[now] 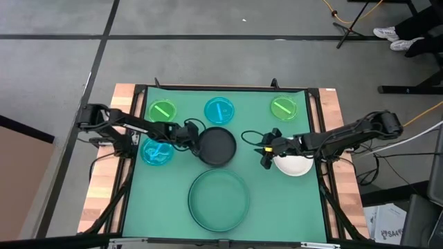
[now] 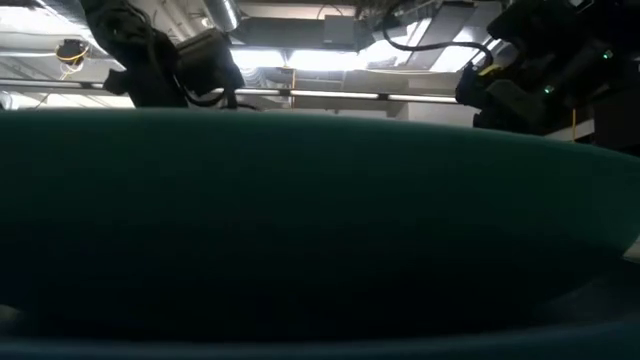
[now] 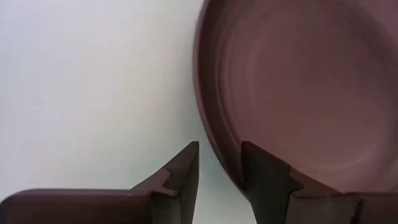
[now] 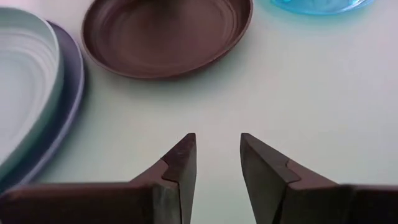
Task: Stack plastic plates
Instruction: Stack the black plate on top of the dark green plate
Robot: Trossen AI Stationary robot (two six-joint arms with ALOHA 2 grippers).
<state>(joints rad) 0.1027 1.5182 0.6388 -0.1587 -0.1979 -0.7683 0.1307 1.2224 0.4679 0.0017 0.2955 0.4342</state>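
The black plate (image 1: 217, 146) lies flat at the mat's middle. My left gripper (image 1: 193, 134) is open at its left rim (image 3: 208, 134); in the left wrist view one finger (image 3: 264, 177) stands over the plate's inside and the other (image 3: 183, 174) outside it. My right gripper (image 1: 265, 149) is open over bare mat between the black plate (image 4: 168, 31) and the white plate (image 1: 293, 165). The large dark green plate (image 1: 219, 199) rests on the blue one (image 4: 69, 93) near the front edge. Small green plates (image 1: 163, 111) (image 1: 284, 107) and cyan plates (image 1: 219, 109) (image 1: 157, 151) lie apart.
The dark green plate's wall (image 2: 320, 230) fills the low view, with both arms showing above it. A black frame (image 1: 228, 88) edges the green mat. Wooden strips (image 1: 97, 200) flank the mat. Bare mat lies at the front left (image 1: 156, 200) and front right (image 1: 287, 204).
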